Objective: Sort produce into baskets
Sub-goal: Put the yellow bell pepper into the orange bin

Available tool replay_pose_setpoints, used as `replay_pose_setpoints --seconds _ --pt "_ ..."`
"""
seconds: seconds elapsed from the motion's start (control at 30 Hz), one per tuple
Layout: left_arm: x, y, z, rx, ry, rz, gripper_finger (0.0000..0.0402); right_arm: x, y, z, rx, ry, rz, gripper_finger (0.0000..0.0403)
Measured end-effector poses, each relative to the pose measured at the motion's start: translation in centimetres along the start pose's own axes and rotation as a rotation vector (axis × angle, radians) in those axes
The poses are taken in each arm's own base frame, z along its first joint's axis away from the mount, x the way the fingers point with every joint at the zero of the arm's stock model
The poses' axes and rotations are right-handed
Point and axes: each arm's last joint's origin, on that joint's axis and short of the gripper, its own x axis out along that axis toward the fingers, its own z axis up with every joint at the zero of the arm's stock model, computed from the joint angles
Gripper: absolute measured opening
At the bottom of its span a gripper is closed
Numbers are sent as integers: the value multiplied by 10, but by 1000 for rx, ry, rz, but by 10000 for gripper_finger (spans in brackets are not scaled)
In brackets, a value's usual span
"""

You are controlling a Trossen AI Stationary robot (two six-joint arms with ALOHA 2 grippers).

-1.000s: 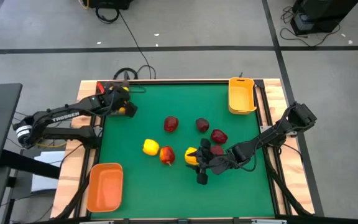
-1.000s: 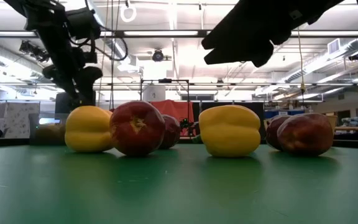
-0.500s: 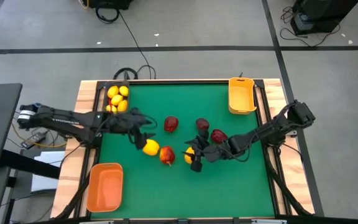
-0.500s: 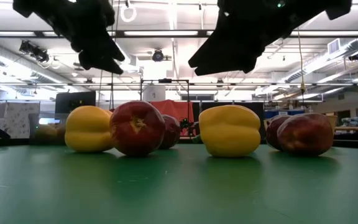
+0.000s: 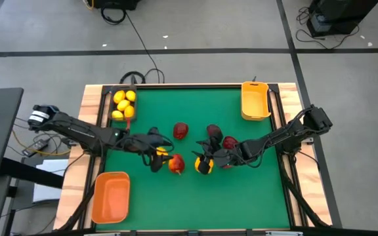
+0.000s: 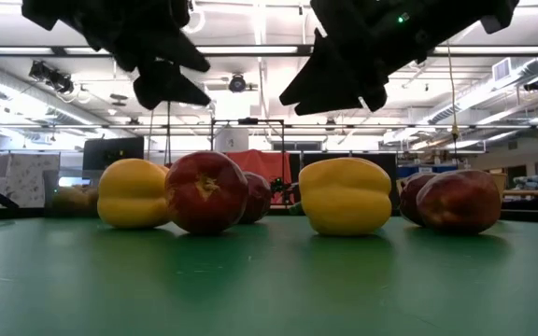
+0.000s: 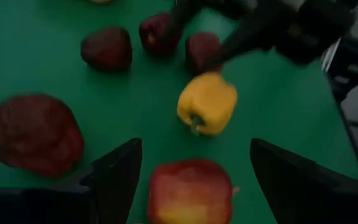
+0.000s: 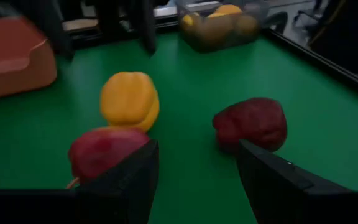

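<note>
Left gripper (image 5: 155,155): in high view covers most of yellow pepper (image 5: 161,153); only a sliver shows.
Right gripper (image 5: 205,155): overlaps second yellow pepper (image 5: 203,166); top part hidden.
Low view: both arms cut off by top edge; black basket partly seen.
Black basket (image 5: 123,103): lemons (image 5: 123,104) inside, count unclear.
Left wrist view: red-yellow piece (image 7: 189,191) cut by bottom edge; far arm blurred.

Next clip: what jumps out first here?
Both arms reach over the middle of the green table, where yellow and red produce sits in a loose cluster. The left end effector hangs open over a yellow pepper beside a red-yellow apple; the right end effector is open above another yellow pepper. Small lemons already fill the black basket at the far left corner.
</note>
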Motion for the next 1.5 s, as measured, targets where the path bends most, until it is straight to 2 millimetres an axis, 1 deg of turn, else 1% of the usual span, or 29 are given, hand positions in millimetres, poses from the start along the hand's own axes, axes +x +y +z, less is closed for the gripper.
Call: replay_pose_setpoints --seconds 0.13,0.27,0.37,0.43,0.57,0.7,0.8,0.9,1.13,1.33,1.5 --pt "7 2 -9 1 72 30 312 -3 3 -4 24 18 -2 224" --pt "10 4 -16 45 136 58 321 -8 8 -6 24 13 -3 224" --pt "10 4 -16 60 137 58 330 -10 11 -7 24 13 6 224" --pt "10 4 -16 64 133 57 336 -11 12 -8 55 15 10 224" --pt "11 2 -16 120 125 43 347 -13 12 -14 101 58 3 224" --pt "15 2 -18 196 136 46 356 -15 12 -19 107 99 -13 224" --pt "18 6 -25 305 196 89 357 -17 12 -22 105 114 -17 224" --pt "19 11 -28 357 235 128 358 -19 14 -24 107 123 -14 224" --pt "19 23 -30 253 313 149 358 -24 18 -29 82 145 -7 224" --pt "15 28 -40 269 448 133 358 -26 19 -30 71 150 -8 224" --pt "19 30 -49 276 528 126 356 -28 20 -31 78 150 -5 224"
